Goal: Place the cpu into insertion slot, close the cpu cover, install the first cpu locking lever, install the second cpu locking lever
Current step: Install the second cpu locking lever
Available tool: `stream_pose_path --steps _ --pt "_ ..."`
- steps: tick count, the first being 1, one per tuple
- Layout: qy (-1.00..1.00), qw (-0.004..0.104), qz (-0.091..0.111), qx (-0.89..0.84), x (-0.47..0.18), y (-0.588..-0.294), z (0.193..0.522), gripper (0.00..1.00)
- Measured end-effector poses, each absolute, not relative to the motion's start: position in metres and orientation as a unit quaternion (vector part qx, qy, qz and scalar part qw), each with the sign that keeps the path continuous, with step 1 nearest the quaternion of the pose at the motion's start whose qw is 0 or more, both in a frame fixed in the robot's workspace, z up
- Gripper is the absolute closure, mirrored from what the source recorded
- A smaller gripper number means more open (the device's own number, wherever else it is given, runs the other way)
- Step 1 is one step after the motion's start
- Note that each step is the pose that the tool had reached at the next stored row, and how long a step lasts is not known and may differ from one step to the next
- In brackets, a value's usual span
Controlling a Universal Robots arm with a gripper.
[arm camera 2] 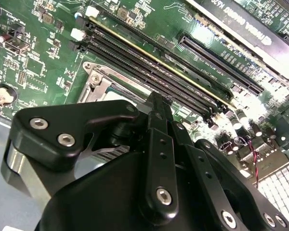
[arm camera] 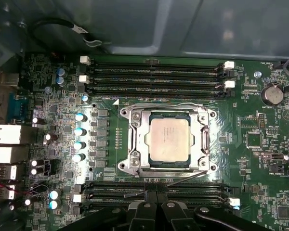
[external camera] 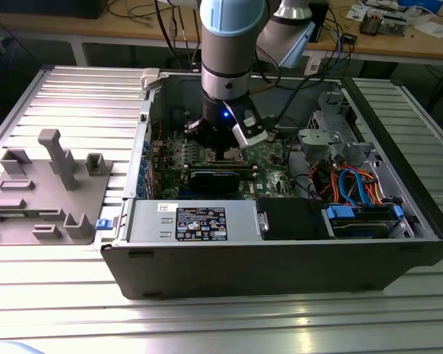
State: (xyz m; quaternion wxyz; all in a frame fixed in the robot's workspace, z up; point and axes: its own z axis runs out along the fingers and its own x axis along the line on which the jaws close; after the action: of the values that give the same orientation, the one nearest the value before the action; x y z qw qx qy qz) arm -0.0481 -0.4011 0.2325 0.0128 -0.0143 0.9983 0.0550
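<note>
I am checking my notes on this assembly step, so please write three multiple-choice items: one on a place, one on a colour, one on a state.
1. Where is the cpu? A in the insertion slot; B beside the case; C on a memory slot.
2. The circuit board is: A blue; B green; C red.
3. The cpu cover is: A upright; B removed; C lying flat around the cpu.

Key: 1 A, the chip sits inside the socket. 2 B, the board around the socket is green. 3 C, the silver frame lies flat around the chip.

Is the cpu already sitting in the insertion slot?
Yes: in the first wrist view the cpu lies flat inside the insertion slot, framed by silver metal.
</note>
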Motion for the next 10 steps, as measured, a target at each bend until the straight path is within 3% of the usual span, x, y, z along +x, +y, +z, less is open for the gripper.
stream_pose_path --steps 10 --pt "0.998 0.012 0.066 -0.014 -0.0576 -0.4054 0.2263 0.89"
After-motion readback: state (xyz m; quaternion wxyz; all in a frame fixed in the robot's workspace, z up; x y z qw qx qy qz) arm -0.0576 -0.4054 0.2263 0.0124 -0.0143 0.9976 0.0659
